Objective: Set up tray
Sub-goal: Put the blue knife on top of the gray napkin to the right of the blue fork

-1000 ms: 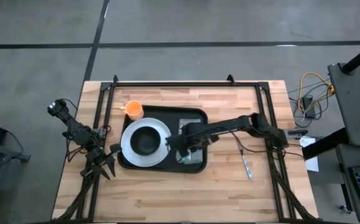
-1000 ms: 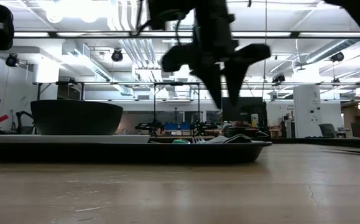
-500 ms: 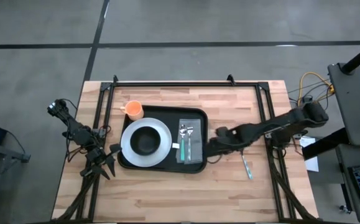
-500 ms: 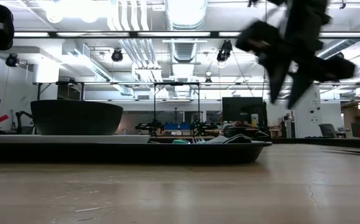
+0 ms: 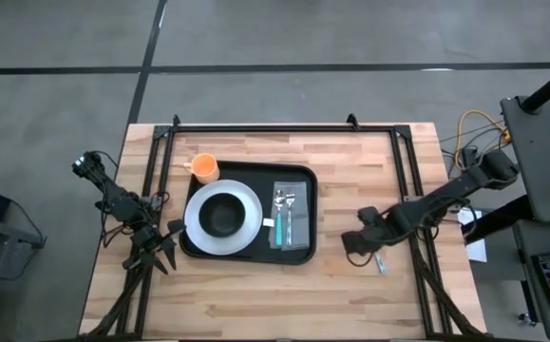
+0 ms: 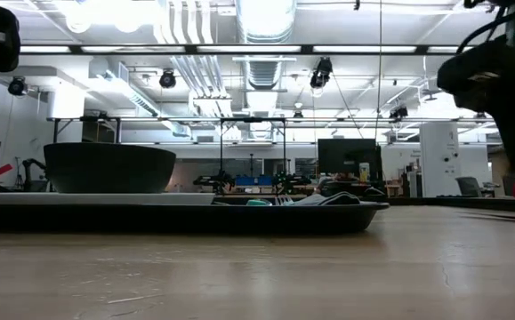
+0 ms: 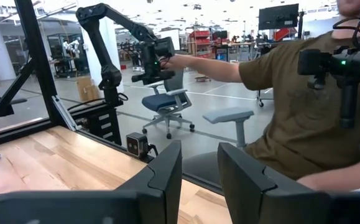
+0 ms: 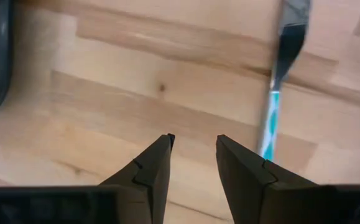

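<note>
Got my right claw (image 5: 358,249) spread and empty over the desk (image 5: 256,304), next to that teal-handled knife (image 5: 378,256) the tray (image 5: 298,255) needs. Left claw (image 7: 198,163) parked, spread too.

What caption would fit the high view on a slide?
Right gripper hovers open beside a teal-handled utensil on the table; the tray holds plate, bowl and cutlery.

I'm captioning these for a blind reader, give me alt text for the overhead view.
A black tray on a wooden table holds a white plate with a black bowl, plus cutlery. The right pincer hovers beside a utensil off the tray; the left pincer waits at the table's edge.
</note>
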### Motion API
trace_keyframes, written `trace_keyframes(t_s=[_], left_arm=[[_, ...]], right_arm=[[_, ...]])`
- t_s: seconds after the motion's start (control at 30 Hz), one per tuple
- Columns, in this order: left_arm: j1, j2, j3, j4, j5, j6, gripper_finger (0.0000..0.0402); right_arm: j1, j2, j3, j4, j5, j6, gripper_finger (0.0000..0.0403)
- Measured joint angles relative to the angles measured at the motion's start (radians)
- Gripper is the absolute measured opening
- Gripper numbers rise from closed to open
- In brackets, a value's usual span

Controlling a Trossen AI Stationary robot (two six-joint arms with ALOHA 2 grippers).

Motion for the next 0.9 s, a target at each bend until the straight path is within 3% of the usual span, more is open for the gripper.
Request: trace_keyframes(t_s=[0.5, 0.9], left_arm=[[0.000, 0.000, 0.000, 0.000, 0.000, 0.000, 0.0085], [0.000, 0.000, 0.000, 0.000, 0.000, 0.000, 0.0085]], right_arm=[[0.042, -0.021, -0.088, -0.068, -0.029, 0.040, 0.0130], [0.043, -0.021, -0.183, 0.080, -0.031, 0.019, 0.0118]])
